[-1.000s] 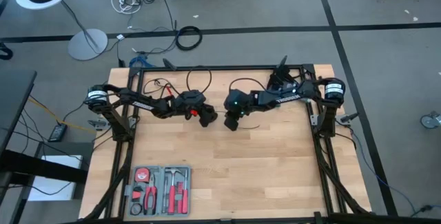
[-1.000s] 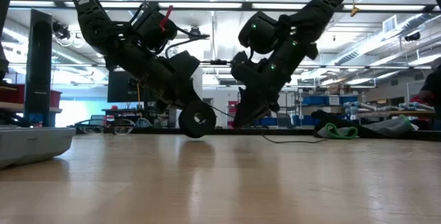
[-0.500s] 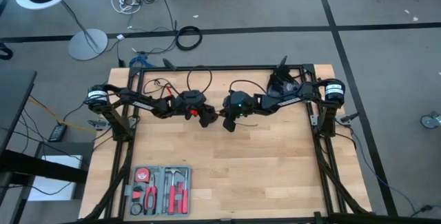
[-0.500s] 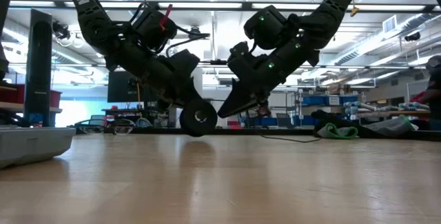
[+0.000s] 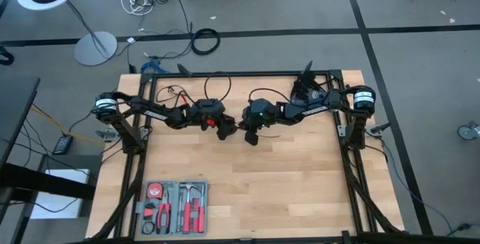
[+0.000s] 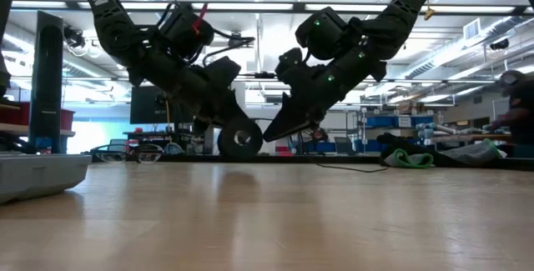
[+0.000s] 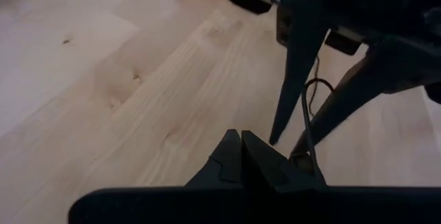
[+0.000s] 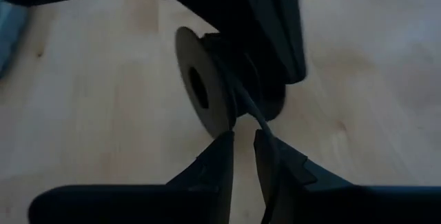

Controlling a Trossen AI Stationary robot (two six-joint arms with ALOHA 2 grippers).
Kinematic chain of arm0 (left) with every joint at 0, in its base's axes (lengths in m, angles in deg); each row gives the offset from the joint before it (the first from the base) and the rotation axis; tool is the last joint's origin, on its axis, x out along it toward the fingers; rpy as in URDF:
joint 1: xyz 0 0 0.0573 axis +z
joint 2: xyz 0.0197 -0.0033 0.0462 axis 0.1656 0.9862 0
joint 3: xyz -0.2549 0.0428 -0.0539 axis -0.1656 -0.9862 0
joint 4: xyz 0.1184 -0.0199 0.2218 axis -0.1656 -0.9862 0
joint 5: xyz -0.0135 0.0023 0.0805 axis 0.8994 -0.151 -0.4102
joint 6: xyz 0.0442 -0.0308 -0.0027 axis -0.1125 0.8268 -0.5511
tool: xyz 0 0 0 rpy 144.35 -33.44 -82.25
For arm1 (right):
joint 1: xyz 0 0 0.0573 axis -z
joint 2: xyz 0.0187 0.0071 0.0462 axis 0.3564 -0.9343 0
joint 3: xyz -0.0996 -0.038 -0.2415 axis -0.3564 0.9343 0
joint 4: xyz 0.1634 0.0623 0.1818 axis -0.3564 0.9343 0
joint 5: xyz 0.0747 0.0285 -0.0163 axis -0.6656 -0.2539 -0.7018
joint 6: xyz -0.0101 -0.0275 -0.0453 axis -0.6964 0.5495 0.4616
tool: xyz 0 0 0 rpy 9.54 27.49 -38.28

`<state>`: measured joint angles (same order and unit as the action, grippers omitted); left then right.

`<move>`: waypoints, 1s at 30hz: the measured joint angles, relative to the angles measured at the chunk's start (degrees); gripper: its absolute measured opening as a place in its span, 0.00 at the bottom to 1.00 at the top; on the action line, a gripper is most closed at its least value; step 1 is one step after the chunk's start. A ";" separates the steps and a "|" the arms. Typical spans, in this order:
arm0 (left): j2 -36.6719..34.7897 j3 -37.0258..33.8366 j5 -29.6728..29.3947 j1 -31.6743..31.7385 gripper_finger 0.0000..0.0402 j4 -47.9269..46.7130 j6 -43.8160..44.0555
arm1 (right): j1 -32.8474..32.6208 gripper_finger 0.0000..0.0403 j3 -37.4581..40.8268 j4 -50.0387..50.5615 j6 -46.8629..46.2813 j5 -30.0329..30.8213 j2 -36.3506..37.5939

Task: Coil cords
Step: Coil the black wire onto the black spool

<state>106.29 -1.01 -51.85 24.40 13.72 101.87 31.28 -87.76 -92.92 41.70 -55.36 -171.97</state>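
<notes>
The thin black cord (image 8: 247, 103) is wound on a round black puck (image 8: 200, 89) with a hole through its middle. In the low view the puck (image 6: 240, 140) hangs under my left gripper (image 6: 242, 129), which is shut, at mid-table. My right gripper (image 8: 244, 141) slants down toward the puck from the table's right. Its fingers stand a narrow gap apart with the cord running off the puck between them. In the left wrist view the cord (image 7: 306, 117) passes between the right gripper's two fingers. A loose stretch of cord (image 6: 350, 168) lies on the table. My left gripper holds the puck at its upper far side (image 8: 265, 79), with its fingers slanting down from the table's left. The fingers themselves hide the place of contact. The puck stands on edge below the fingertips, low over the table. My right gripper is not closed on the cord. The cord leaves the puck's groove and lies along the inner side of one finger (image 8: 265, 138), inside the narrow gap. The fingers slant down from the table's right, pointing at the puck's rim.
A grey tool tray (image 5: 176, 206) with red-handled tools lies at the table's near left, and its end (image 6: 42, 171) shows in the low view. Black frame rails (image 5: 139, 161) run along the table's sides. The near half of the wooden table (image 5: 285, 191) is otherwise bare.
My right gripper has tipped from pointing steeply down to slanting toward the puck, and its fingertips have swung toward the table's left, close to the puck's rim. My left gripper and the puck have stayed almost in place.
</notes>
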 joint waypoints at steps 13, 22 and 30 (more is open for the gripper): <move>-0.04 0.07 2.01 -0.02 0.00 2.38 -1.58 | 0.69 0.15 -0.04 -0.25 0.64 -3.57 -0.04; 0.00 0.02 2.51 -0.04 0.00 3.74 -1.44 | 0.65 0.01 -0.04 -0.40 2.80 -4.75 -0.04; 0.00 0.02 4.74 0.00 0.07 3.74 0.23 | 0.58 0.01 -0.07 -0.21 2.80 -4.62 -0.07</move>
<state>106.29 -0.99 -47.12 24.40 17.47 102.10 31.86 -87.82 -93.13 44.50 -59.98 -172.04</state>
